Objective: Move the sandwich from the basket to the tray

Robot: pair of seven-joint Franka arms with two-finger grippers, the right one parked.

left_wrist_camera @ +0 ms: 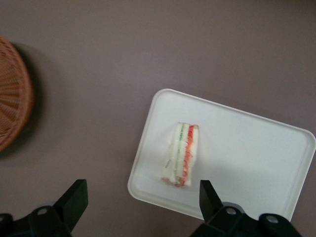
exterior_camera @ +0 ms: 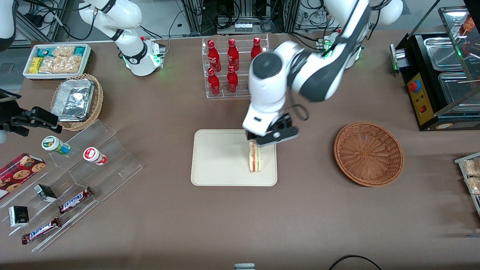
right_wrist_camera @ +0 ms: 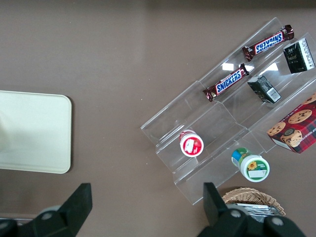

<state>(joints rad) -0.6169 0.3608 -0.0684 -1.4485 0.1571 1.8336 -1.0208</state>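
Observation:
The sandwich (exterior_camera: pixel 255 157) stands on its edge on the cream tray (exterior_camera: pixel 213 161), in the part of the tray nearest the basket, its red and green filling showing (left_wrist_camera: pixel 181 154). My left gripper (exterior_camera: pixel 264 139) hangs open high above the sandwich's end farther from the front camera. Its black fingers (left_wrist_camera: pixel 75 198) are spread wide with nothing between them. The sandwich lies free on the tray (left_wrist_camera: pixel 247 158), below the gripper (left_wrist_camera: pixel 142 200). The reddish-brown wicker basket (exterior_camera: pixel 369 153) is bare inside and sits toward the working arm's end of the table (left_wrist_camera: pixel 12 98).
A clear rack of red cola bottles (exterior_camera: pixel 232 65) stands farther from the front camera than the tray. Toward the parked arm's end lie a clear stepped stand (exterior_camera: pixel 71 187) with snacks, a lighter wicker basket of foil trays (exterior_camera: pixel 77 99) and a white snack bin (exterior_camera: pixel 56 60). A black appliance (exterior_camera: pixel 438 75) stands near the reddish-brown basket.

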